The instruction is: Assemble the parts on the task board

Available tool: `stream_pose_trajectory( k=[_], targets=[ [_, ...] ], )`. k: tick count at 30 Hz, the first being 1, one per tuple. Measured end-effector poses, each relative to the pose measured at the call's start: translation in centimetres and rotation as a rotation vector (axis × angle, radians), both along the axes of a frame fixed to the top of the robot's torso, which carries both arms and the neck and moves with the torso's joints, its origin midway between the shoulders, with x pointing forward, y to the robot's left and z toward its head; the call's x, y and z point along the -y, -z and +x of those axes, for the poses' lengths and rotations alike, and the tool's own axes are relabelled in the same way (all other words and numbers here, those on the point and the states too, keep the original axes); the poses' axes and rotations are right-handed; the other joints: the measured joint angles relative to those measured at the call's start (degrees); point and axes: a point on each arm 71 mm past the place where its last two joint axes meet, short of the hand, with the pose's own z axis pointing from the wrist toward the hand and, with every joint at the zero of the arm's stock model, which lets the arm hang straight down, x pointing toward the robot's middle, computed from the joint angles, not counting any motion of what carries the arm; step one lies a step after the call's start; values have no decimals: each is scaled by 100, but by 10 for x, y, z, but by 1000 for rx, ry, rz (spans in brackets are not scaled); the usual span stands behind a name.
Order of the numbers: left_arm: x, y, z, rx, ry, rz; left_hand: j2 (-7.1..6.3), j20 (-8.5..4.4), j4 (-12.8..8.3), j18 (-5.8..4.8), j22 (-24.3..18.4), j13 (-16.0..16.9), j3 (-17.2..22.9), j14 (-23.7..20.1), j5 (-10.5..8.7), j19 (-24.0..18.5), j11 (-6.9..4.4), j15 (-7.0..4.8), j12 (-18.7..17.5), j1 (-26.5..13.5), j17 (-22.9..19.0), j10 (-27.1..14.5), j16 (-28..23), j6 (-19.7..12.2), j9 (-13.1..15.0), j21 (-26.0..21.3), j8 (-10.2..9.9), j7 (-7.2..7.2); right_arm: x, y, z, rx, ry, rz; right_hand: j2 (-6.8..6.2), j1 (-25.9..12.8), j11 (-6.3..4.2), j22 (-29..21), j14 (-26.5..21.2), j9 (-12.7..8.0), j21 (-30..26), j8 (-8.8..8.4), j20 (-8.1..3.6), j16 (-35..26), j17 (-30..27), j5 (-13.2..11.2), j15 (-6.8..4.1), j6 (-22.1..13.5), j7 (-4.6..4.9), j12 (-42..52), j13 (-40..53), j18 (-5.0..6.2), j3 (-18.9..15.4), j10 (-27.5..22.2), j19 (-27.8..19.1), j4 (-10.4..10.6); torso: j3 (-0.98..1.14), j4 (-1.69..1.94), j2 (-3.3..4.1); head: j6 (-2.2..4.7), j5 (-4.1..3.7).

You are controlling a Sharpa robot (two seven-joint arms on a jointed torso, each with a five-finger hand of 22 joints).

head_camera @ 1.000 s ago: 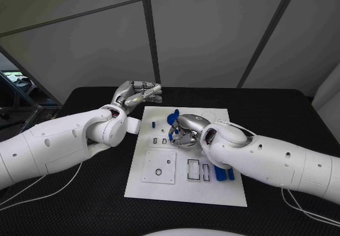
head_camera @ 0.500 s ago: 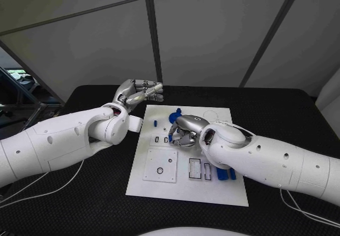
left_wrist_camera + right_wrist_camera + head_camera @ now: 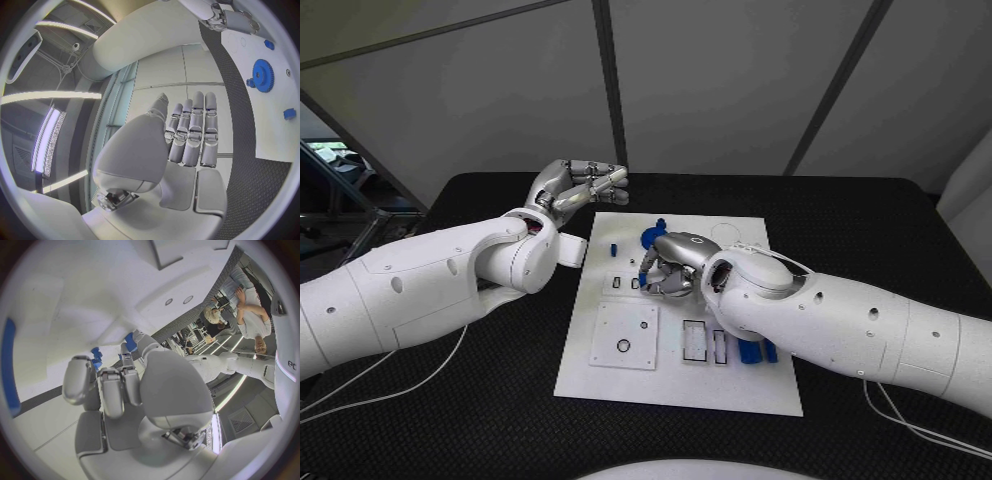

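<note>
Beneath the right hand (image 3: 678, 265), now holding still over the task board (image 3: 678, 385), fingers are curling around a blue part (image 3: 652, 237). Left hand (image 3: 577, 186) is still hovering beside the board, fingers together, holding nothing. Legible writing: "ec".

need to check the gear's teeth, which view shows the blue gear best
The left wrist view: the blue gear lies flat on the task board, unobstructed, teeth visible. In the head view the right hand partly covers it. The right wrist view shows only blue bits past the fingers.
</note>
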Motion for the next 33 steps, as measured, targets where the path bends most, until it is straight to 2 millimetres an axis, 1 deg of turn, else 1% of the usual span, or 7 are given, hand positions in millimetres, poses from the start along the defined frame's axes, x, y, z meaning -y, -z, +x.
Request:
stream_pose_trajectory(
  k=[4,11,23,24,26,31,33],
  targets=[
    [0,0,0,0,-1,1,0,0,0,0,0,0,0,0,0,0,0,0,0,0,0,0,0,0,0,0,0,0,0,0,0,-2,-3,-8,0,0,0,-22,0,0,0,-46,21,0,0,-22,0,-86,34,-29,0,0,0,0,-21,0,1,0,-1,-2,3],
    [0,0,0,0,-2,1,0,21,17,0,0,0,17,0,0,-21,0,0,0,0,7,0,-21,0,0,0,0,0,0,0,0,-2,-7,-21,0,0,0,-31,0,-21,0,-66,21,0,-1,-22,0,-96,31,-29,0,0,0,0,-21,1,2,-2,-3,31,-2],
    [0,0,1,0,-2,1,0,21,17,0,-1,1,17,0,0,-21,0,0,0,0,7,0,-20,0,0,0,0,0,2,0,0,0,-10,-34,-23,-23,0,-31,0,-24,0,-68,21,0,-1,-22,0,-143,38,-28,0,0,0,0,-21,1,2,-2,-3,51,-35],
    [0,0,1,0,-2,1,0,21,17,0,-1,1,17,0,0,-21,0,0,0,0,7,0,-20,0,0,0,0,0,2,0,0,0,-10,-34,-48,-48,0,-32,0,-21,0,-94,21,0,-1,-21,0,-144,38,-28,0,0,0,0,-21,1,2,-2,-3,53,-36],
    [0,0,1,0,-2,1,0,21,17,0,-1,1,17,0,0,-21,0,0,0,0,7,0,-20,0,0,0,0,0,2,0,0,0,-10,-35,-51,-51,0,-37,0,-21,-24,-96,41,0,-1,-21,0,-144,38,-51,0,0,0,0,-41,1,2,-2,-3,55,-36],
    [0,0,1,0,-2,1,0,21,17,0,1,1,17,0,0,-21,0,0,0,0,7,0,-20,0,0,0,0,0,2,0,0,1,-9,-37,-107,-107,23,-42,0,-16,-24,-132,41,0,-1,-20,0,-180,64,-51,0,0,-26,21,-41,28,2,-2,-3,64,-37],
    [0,0,1,0,-2,1,0,21,17,0,5,1,17,0,0,-21,0,0,0,0,14,0,-20,0,0,0,-10,0,2,0,0,1,-9,-37,-94,-128,43,-49,0,-16,-24,-133,41,0,-1,-19,0,-180,63,-51,0,1,-48,0,-41,50,2,-2,-3,68,-46]
  ],
)
